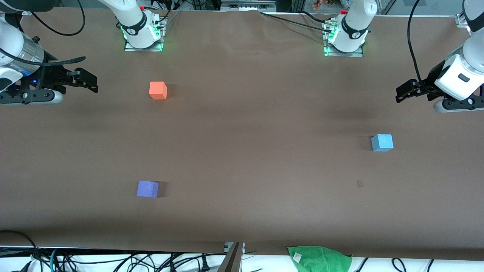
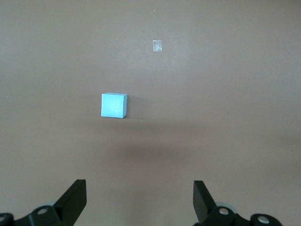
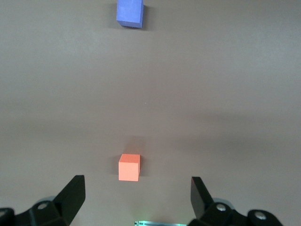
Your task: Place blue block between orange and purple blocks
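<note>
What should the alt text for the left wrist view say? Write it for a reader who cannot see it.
A light sky-blue block sits alone on the brown table, with a small pale scrap lying apart from it. The left hand hangs over the table with its fingers spread open and holding nothing.

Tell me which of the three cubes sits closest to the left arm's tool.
The blue block. It alone lies toward the left arm's end of the table, by the open left tool; the orange block and purple block lie toward the right arm's end.
</note>
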You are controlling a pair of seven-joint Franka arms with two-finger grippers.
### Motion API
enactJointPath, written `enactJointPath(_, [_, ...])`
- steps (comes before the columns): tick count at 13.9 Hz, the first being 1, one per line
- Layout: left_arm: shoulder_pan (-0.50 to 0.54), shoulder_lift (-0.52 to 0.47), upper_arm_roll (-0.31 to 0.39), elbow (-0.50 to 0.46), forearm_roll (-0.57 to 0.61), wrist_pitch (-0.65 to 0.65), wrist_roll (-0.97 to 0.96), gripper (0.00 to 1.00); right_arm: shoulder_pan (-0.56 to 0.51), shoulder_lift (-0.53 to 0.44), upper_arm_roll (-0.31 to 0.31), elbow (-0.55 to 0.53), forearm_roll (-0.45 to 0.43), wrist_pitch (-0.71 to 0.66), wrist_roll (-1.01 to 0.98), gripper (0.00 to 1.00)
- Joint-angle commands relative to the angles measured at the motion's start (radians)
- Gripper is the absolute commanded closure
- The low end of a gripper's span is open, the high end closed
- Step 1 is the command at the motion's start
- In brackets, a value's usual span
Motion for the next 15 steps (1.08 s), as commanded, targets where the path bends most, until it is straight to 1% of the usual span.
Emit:
enactJointPath(1, [0.002, 0.010, -0.002, 0.030, -0.007, -0.032, 0.013, 0.00, 0.001, 0.001, 0.000, 0.010, -0.013, -0.015, -0.014, 0.01])
enactJointPath(9, [0.002, 0.012, 0.000, 0.028, -0.007, -0.041, 0.013, 0.00, 0.001, 0.001, 0.000, 0.010, -0.013, -0.015, -0.014, 0.01])
enactJointPath(13, [0.002, 0.016, 0.004, 0.028, -0.007, -0.102, 0.007, 0.00, 0.001, 0.001, 0.000, 0.010, -0.013, -0.015, -0.014, 0.01])
enactJointPath(14, [0.005, 0.025, 0.007, 0.025, -0.004, -0.136, 0.008, 0.00, 0.001, 0.001, 0.000, 0.010, -0.013, -0.015, -0.014, 0.01])
enactJointPath(15, [0.022, 0.057, 0.007, 0.025, 0.001, -0.177, 0.010, 0.00, 0.001, 0.001, 0.000, 0.010, -0.013, -0.015, -0.014, 0.01])
